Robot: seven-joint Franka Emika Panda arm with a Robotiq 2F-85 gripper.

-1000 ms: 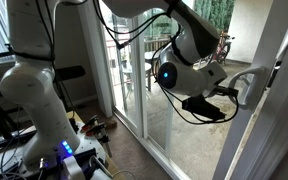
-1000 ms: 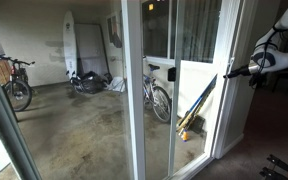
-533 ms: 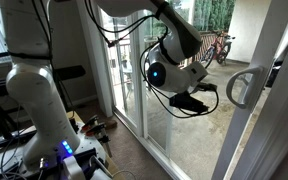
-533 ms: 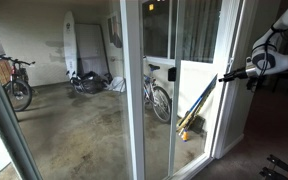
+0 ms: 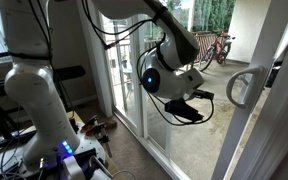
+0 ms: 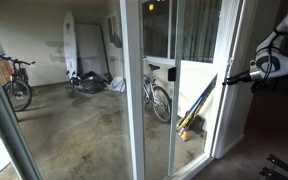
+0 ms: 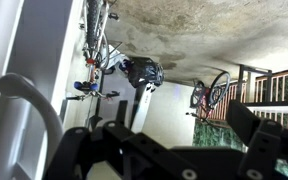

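Patio door handle point(image 5: 231, 88) apart; dark jaws partly cropped in wrist view.

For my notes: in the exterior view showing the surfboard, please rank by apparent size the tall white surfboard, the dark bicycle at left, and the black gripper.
Largest, about alike, so unranked: tall white surfboard and dark bicycle.
Smallest, clearly: black gripper.

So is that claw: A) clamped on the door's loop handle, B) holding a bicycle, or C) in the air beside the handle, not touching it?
C: the gripper hangs open, with a gap of air between it and the door handle.
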